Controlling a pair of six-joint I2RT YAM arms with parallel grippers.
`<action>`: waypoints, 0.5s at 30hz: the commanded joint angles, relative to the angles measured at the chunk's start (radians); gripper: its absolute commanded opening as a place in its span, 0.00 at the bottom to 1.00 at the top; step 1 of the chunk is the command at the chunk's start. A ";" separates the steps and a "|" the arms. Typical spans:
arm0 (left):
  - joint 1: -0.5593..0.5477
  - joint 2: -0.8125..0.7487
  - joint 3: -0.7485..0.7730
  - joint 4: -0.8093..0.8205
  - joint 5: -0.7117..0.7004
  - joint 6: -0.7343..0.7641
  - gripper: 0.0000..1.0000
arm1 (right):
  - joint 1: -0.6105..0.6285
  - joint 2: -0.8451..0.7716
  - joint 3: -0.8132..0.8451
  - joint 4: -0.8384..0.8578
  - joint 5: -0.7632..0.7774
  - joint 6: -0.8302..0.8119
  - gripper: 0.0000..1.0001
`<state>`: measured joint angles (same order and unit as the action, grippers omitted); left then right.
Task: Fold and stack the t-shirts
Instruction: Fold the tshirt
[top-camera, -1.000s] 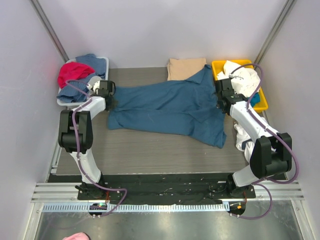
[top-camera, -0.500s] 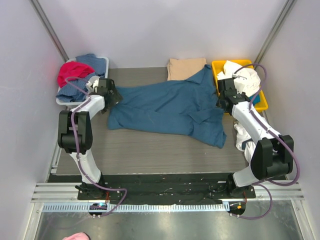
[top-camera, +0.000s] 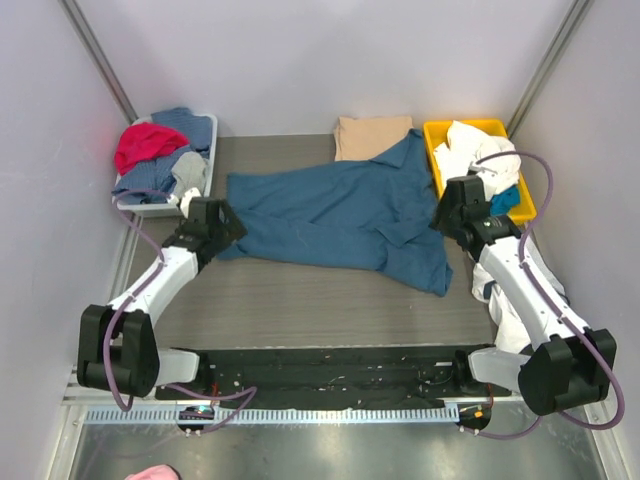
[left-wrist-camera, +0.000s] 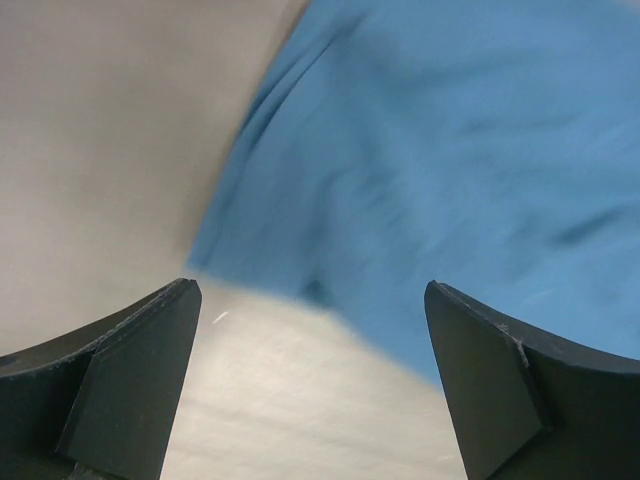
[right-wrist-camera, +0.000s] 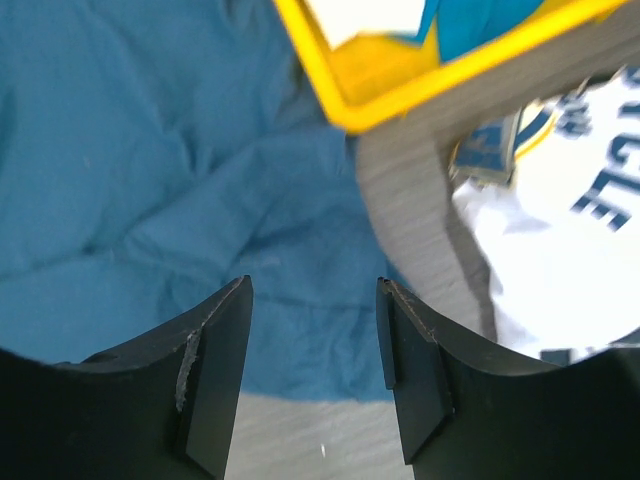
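The dark teal-blue t-shirt (top-camera: 330, 215) is lying unfolded and rumpled across the middle of the table (top-camera: 300, 300), its far edge touching the folded tan t-shirt (top-camera: 370, 135) sitting at the back. The left gripper (top-camera: 226, 224) is hanging at the teal shirt's left edge, its fingers (left-wrist-camera: 130, 380) standing wide apart with nothing between them. The right gripper (top-camera: 444, 214) is hovering over the shirt's right side, its fingers (right-wrist-camera: 215, 370) standing moderately apart and gripping nothing. Just beside it, a yellow bin (top-camera: 430, 140) is holding white and blue cloth, and a white printed garment (right-wrist-camera: 560, 240) is lying next to the bin. At the far left, a tray (top-camera: 150, 208) is holding red and blue clothes.
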<state>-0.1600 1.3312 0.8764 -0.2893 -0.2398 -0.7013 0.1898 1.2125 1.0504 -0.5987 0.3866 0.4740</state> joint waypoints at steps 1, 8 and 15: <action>-0.003 -0.056 -0.175 0.021 -0.061 -0.036 1.00 | 0.063 -0.031 -0.082 -0.027 -0.094 0.031 0.60; -0.003 -0.015 -0.180 0.026 -0.105 -0.023 1.00 | 0.143 -0.013 -0.162 -0.018 -0.055 0.064 0.57; -0.001 -0.036 -0.154 0.022 -0.190 -0.010 1.00 | 0.146 -0.036 -0.213 -0.036 0.075 0.104 0.53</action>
<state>-0.1635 1.3136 0.6800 -0.3027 -0.3416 -0.7242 0.3328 1.2037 0.8585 -0.6292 0.3714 0.5388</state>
